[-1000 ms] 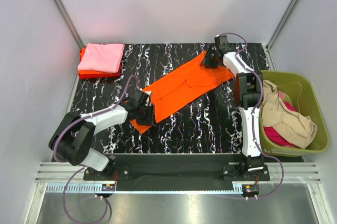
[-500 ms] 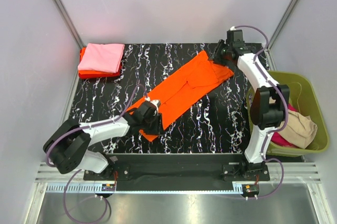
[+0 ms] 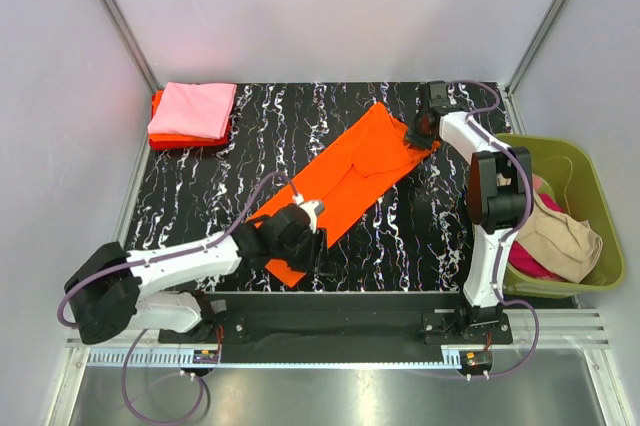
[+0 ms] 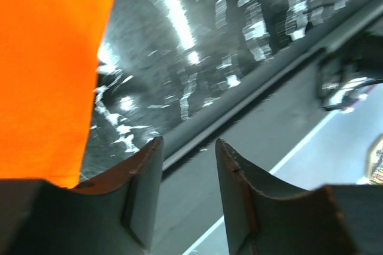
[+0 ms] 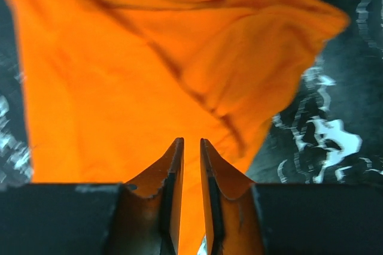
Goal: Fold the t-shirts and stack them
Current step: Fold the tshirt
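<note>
- Since one second earlier, the left gripper (image 4: 188,145) had shifted toward the table's near edge and rightward. The near end of the orange t-shirt (image 3: 355,176) went with it.
- The right arm drew in from the far right corner, and the right gripper (image 5: 191,142) now sat at the shirt's far right corner.
- The orange t-shirt lay as a long diagonal strip on the table (image 3: 420,236), running from near-centre up to far-right. It looked already folded lengthwise; I judged the two arms had pulled its ends apart to flatten it.
- Left gripper: the jaws stood partly apart. The wrist view showed only the table edge in the gap, and the orange cloth lay just beside the left finger, not between the tips. It had probably let go, or was about to re-grip.
- Right gripper: the jaws were nearly closed, with only a slit between them showing orange. I judged they pinched a thin layer at the far corner to anchor that end.
- A folded pink t-shirt (image 3: 192,108) lay on a red-orange t-shirt (image 3: 175,142) at the far left corner. This was the stack the orange one would presumably join.
- The olive-green basket (image 3: 540,143) stood just right of the table and held a beige t-shirt (image 3: 560,236) over a magenta t-shirt (image 3: 525,256), both unfolded.
- Next step, as I judged it: fold the strip crosswise, end to end.
</note>
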### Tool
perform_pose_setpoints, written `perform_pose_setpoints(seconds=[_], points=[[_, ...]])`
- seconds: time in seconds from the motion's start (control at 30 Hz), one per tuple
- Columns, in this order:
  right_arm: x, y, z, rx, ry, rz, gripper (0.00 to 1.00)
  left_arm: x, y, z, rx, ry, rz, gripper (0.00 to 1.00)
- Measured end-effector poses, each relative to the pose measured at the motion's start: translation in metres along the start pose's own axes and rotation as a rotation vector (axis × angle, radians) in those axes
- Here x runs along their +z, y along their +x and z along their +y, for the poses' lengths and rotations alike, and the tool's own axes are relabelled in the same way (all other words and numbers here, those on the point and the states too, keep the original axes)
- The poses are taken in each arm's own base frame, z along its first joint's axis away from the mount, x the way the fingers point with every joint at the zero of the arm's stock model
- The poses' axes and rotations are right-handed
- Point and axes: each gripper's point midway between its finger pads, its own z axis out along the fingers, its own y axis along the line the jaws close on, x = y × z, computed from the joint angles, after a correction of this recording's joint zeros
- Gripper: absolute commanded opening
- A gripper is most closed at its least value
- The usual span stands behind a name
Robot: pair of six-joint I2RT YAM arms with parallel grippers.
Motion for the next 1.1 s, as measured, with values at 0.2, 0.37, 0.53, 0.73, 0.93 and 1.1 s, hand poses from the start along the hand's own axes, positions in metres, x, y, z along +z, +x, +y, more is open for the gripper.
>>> perform_pose_setpoints(seconds=[0.2,0.37,0.53,0.73,0.93,1.1], points=[[0.015,-0.007,-0.026,0.015,0.137,-0.065,0.21,-0.028,-0.05,-0.036,0.054,0.056,-0.099,0.46],[0.038,-0.016,-0.029,0.01,0.177,-0.087,0.21,-0.039,-0.08,-0.003,0.003,-0.003,-0.142,0.46],[0.058,-0.017,-0.027,-0.014,0.183,-0.072,0.2,-0.056,-0.102,0.044,-0.054,-0.105,-0.18,0.46],[0.078,-0.037,-0.003,-0.049,0.115,-0.093,0.2,-0.064,-0.107,0.056,-0.003,-0.142,-0.18,0.45],[0.101,-0.056,0.031,-0.073,0.005,-0.102,0.21,-0.045,-0.093,0.06,0.009,-0.127,-0.127,0.44],[0.118,-0.07,0.058,-0.093,-0.094,-0.116,0.24,-0.007,-0.059,0.054,0.041,-0.125,0.001,0.44]])
